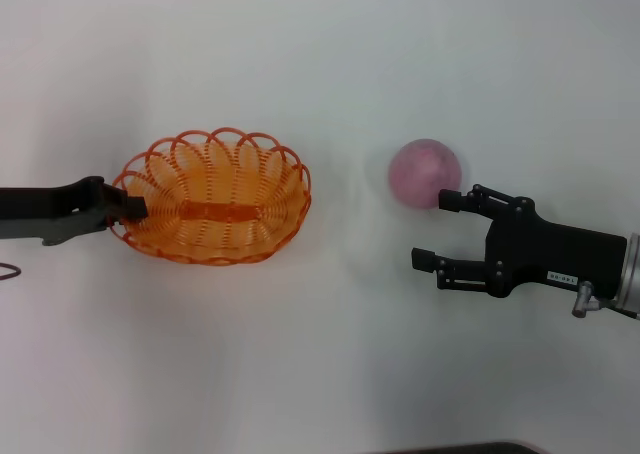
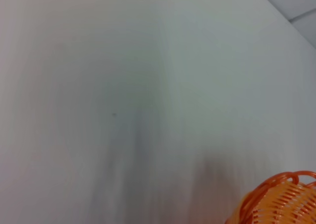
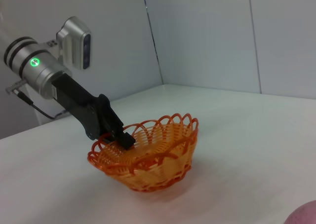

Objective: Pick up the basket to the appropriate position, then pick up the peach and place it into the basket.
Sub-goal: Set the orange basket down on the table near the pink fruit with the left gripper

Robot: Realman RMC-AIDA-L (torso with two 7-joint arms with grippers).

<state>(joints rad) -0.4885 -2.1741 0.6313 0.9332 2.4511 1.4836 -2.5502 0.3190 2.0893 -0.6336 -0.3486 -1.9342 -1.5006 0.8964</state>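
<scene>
The basket [image 1: 212, 196] is sitting on the white table [image 1: 320, 364]. The left gripper [image 1: 132, 208] is reaching in from the basket's left end and is clamping the scalloped rim there, its fingers closed on the wire loops; the right wrist view is showing the same grip, with that gripper [image 3: 126, 139] biting the rim of the basket [image 3: 148, 157] at a downward slant. The basket's base appears to be resting on the table. In the left wrist view only a corner of the basket [image 2: 279, 202] is showing.

The peach [image 1: 425, 172] is lying well to the right of the basket, apart from it. The right gripper [image 1: 438, 232] is hovering just beside the peach, on the side away from the basket, its 2 fingers spread wide and holding nothing; the upper fingertip [image 1: 448, 200] is nearly touching the fruit. A sliver of the peach [image 3: 303, 215] is showing in the right wrist view.
</scene>
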